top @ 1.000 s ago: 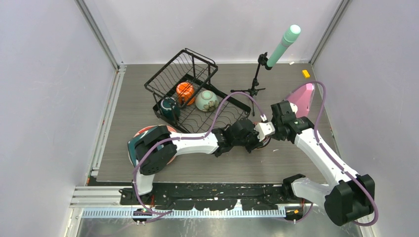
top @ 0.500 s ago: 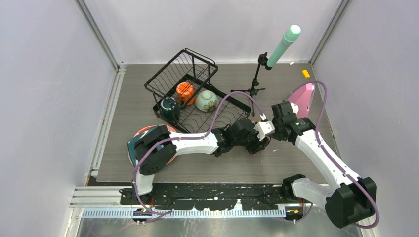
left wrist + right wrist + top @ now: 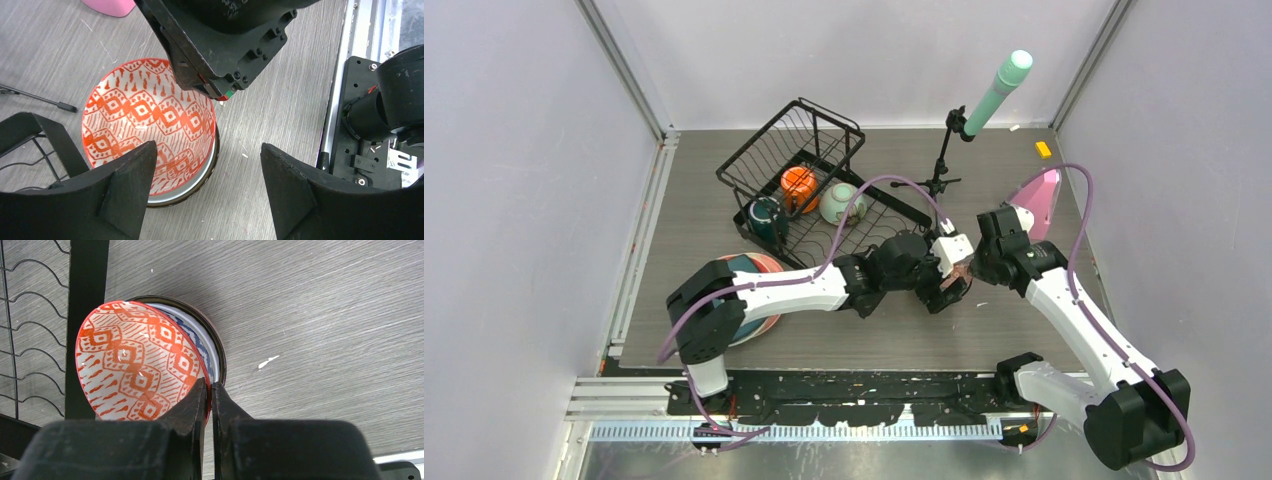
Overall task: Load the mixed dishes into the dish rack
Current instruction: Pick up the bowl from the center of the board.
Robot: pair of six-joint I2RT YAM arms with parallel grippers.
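The black wire dish rack is my landmark. It already holds an orange mug, a dark green mug and a pale flowered bowl. A stack of plates waits off the rack's near left corner.

I judge the step in hand to be peeling the top bowl off a nested stack of bowls, which sits on the table just beyond the rack's near right corner. The red-patterned bowl is tipped up on edge, with its open face turned toward the rack. It leans out of a blue-patterned bowl nested beneath it.

I think the next move is to raise the red bowl clear of the stack. I would then carry it the short way over the rack's frame and set it down in the wavy slots without knocking the lower bowls.

The right gripper is clenched on the red bowl's rim, one finger inside and one outside, nearly touching. The left gripper hangs over the same stack on the rack side, spread wide and grasping nothing. I cannot tell whether its finger touches the bowl.
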